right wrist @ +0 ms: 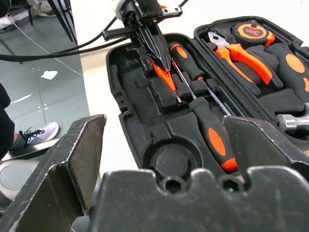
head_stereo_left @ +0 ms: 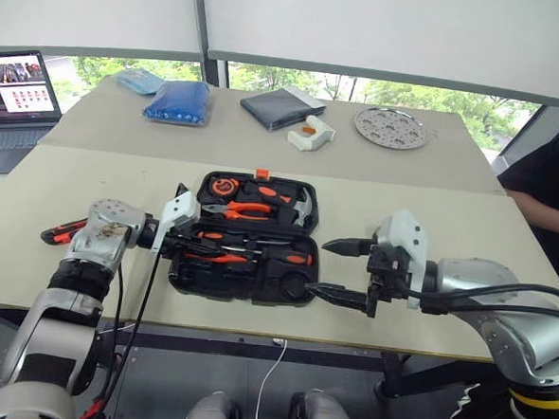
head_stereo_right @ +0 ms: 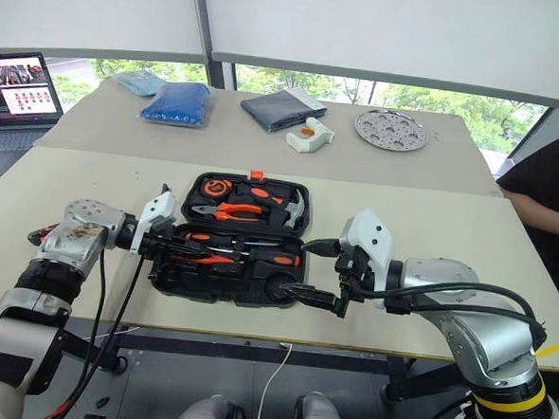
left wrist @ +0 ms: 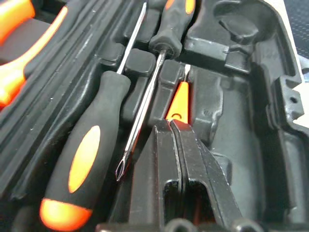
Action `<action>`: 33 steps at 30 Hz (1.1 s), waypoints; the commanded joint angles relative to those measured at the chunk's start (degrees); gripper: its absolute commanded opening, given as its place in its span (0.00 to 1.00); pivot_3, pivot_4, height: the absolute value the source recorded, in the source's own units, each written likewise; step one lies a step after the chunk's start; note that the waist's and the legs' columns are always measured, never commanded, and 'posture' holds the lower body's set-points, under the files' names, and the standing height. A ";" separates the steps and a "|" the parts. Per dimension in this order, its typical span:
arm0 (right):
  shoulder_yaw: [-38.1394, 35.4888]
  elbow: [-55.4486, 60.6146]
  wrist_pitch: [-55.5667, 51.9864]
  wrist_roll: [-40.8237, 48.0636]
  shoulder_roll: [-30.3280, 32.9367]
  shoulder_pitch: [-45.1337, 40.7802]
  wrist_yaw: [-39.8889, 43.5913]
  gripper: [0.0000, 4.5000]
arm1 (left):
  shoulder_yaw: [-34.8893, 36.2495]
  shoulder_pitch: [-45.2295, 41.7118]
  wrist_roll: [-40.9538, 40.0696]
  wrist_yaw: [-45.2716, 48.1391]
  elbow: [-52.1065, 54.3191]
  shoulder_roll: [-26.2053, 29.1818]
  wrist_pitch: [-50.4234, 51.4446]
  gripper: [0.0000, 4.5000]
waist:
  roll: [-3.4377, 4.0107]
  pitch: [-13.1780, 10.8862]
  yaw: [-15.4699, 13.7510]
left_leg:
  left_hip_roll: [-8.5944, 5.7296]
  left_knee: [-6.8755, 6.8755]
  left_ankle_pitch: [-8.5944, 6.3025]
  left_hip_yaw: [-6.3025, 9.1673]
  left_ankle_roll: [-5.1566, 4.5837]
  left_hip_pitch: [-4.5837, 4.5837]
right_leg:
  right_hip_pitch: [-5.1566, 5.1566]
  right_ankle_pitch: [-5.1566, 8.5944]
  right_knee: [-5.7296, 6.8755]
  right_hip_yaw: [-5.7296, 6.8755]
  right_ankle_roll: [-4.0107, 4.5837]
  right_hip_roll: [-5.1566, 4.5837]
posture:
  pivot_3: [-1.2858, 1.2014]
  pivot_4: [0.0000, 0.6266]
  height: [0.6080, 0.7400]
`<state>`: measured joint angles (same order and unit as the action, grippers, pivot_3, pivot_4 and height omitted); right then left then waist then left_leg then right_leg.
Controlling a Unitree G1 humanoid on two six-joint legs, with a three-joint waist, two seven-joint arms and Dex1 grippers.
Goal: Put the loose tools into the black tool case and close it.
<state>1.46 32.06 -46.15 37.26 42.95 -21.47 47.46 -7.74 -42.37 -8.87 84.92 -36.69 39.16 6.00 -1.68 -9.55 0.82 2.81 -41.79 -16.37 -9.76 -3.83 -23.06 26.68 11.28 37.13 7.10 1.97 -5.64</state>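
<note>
Left gripper (right wrist: 159, 53) on tester screwdriver (right wrist: 166, 77)

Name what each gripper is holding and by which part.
The left gripper is shut empty on top of the thin orange tester screwdriver, at its handle end, inside the black tool case. The right gripper is open, holding nothing.

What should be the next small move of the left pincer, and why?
Probably lower and open it. The left pincer is shut empty on top of the thin orange tester screwdriver, which lies in the black tool case, beside the two screwdrivers already seated. The right pincer waits open.
</note>
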 commanded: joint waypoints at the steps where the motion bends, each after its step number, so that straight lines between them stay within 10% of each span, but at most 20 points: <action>1: -0.96 1.22 1.45 0.31 -0.08 -0.44 0.09 1.00 | 0.03 1.92 1.86 -2.00 -0.81 1.07 -1.39 0.01 | 0.01 0.00 -0.05 | 0.01 0.00 0.00 0.01 0.00 0.03 | -0.04 0.01 0.00 0.00 -0.01 0.00 | 0.52 0.24 0.84; 14: 1.91 -4.67 1.73 0.10 -2.15 -7.33 3.25 1.00 | 17.62 13.94 -12.28 -10.00 25.68 8.72 17.95 0.01 | -0.01 -0.01 0.11 | 0.00 0.00 -0.01 0.07 -0.01 -0.16 | 0.09 -0.11 -0.01 -0.04 0.17 -0.05 | 0.52 0.24 0.84; 26: 6.22 -10.42 4.76 -1.59 -4.44 -13.55 10.10 1.00 | 41.15 46.62 -11.30 -22.22 34.00 13.18 16.98 0.98 | 0.03 -0.03 -0.92 | -0.03 0.16 -0.31 0.12 0.52 -0.14 | 0.14 0.02 -0.10 0.04 -0.01 -0.70 | 0.52 0.24 0.84; 33: 7.45 -12.12 6.16 -2.87 -5.24 -14.59 12.16 1.00 | 31.47 33.49 -5.52 -18.36 16.41 21.44 6.51 0.99 | 0.02 -0.01 -1.75 | -0.07 0.15 -0.33 0.11 0.64 -0.27 | 0.31 -0.05 -0.04 0.15 0.03 -0.82 | 0.52 0.24 0.84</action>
<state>9.76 19.20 -41.55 34.54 37.67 -35.41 59.01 26.31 -4.92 -16.59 65.10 -15.68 58.20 16.73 -1.67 -9.56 -0.93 2.75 -41.64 -16.69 -9.66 -3.16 -23.40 27.03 11.22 37.08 7.31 2.02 -6.42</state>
